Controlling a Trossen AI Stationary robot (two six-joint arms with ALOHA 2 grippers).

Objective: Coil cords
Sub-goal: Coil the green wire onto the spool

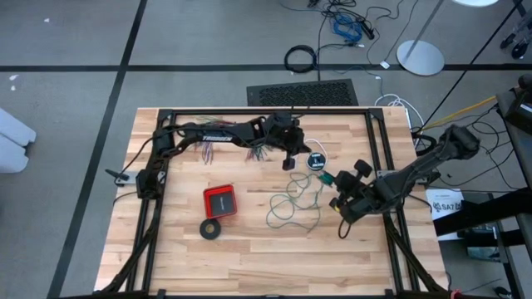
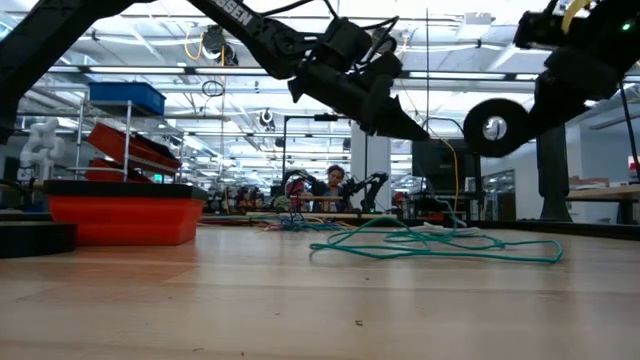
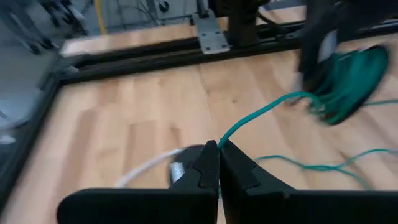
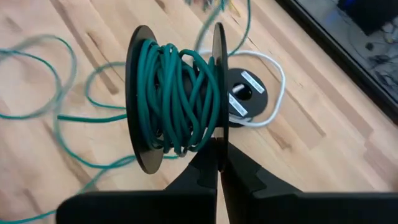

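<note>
A teal-green wire lies in a loose tangle on the table's middle, seen low across the boards. Part of it is wound on a black spool, which hangs in the air with my right gripper shut on it, right of the tangle. My left gripper is shut on the wire just short of the spool, at the table's middle rear. The white cord with its black round piece lies flat between the two grippers. My left gripper pinches a single strand of the teal wire at its fingertips, slanting down from the table's left. From there the strand runs through the air to the spool. My right gripper pinches the rim of one spool flange between its two fingers, slanting down from the table's right. The flange stands edge-on in the hold, and the spool is lifted clear of the table.
A red box and a black tape ring sit left of the tangle. A fan of many-coloured wires lies under the left arm. A black frame rail borders the tabletop. The near boards lie bare.
</note>
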